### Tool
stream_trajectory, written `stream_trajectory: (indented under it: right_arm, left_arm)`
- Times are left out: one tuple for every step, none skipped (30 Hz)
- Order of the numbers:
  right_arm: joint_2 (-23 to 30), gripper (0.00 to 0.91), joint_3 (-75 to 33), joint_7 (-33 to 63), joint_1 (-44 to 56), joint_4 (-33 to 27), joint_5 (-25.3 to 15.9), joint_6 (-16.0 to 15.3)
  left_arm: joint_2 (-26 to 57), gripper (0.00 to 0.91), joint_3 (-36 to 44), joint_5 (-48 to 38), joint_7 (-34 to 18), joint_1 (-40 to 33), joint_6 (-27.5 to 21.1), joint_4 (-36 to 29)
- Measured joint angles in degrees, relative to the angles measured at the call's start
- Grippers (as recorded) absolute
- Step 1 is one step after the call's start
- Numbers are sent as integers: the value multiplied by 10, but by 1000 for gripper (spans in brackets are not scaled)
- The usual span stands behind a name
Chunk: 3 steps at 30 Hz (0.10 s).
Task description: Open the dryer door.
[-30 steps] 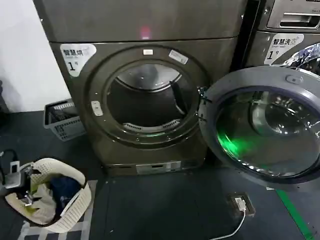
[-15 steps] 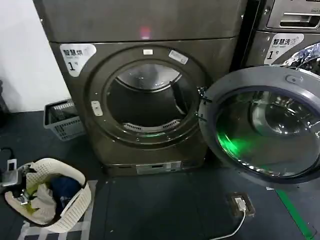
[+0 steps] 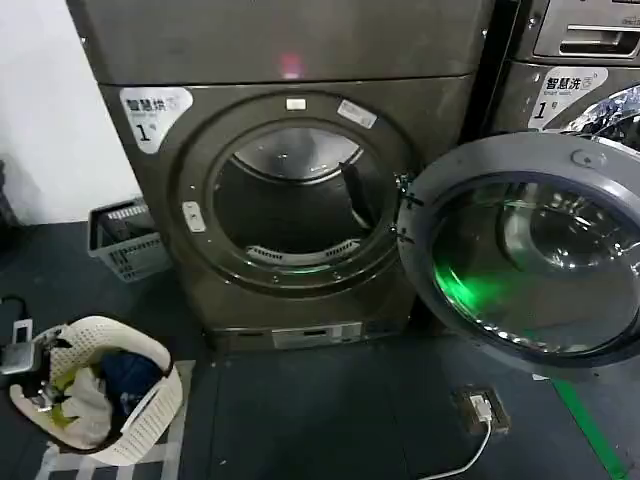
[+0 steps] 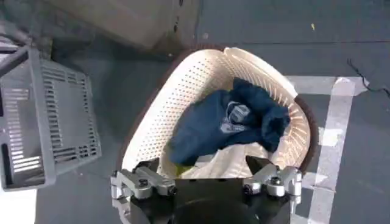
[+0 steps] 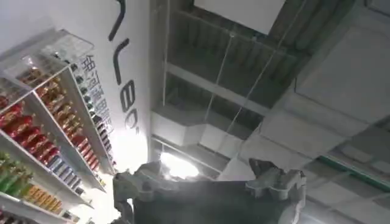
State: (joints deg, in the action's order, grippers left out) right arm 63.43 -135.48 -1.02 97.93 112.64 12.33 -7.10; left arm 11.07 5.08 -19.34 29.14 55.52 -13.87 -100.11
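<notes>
In the head view the dryer (image 3: 290, 190) fills the upper centre of the frame, and its round door (image 3: 525, 255) is seen swung fully open to the right, the drum (image 3: 295, 205) exposed. At the lower left a white laundry basket (image 3: 110, 400) holding clothes rests on the floor, the left gripper (image 3: 25, 360) at its edge; in the left wrist view its fingers (image 4: 143, 182) are held apart above the basket (image 4: 213, 79). The right gripper (image 5: 207, 182) is pointed at a ceiling, its fingers spread
</notes>
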Motion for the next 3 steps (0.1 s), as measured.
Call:
stream_trajectory:
  right_arm:
    - [0, 907, 0, 0, 0, -1, 0, 0]
    - [0, 907, 1, 0, 0, -2, 0, 0]
    - [0, 907, 1, 0, -1, -2, 0, 0]
  left_arm:
    - [1, 907, 0, 1, 0, 1, 0, 1]
    - [2, 907, 0, 1, 0, 1, 0, 3]
    - [2, 907, 0, 2, 0, 1, 0, 4]
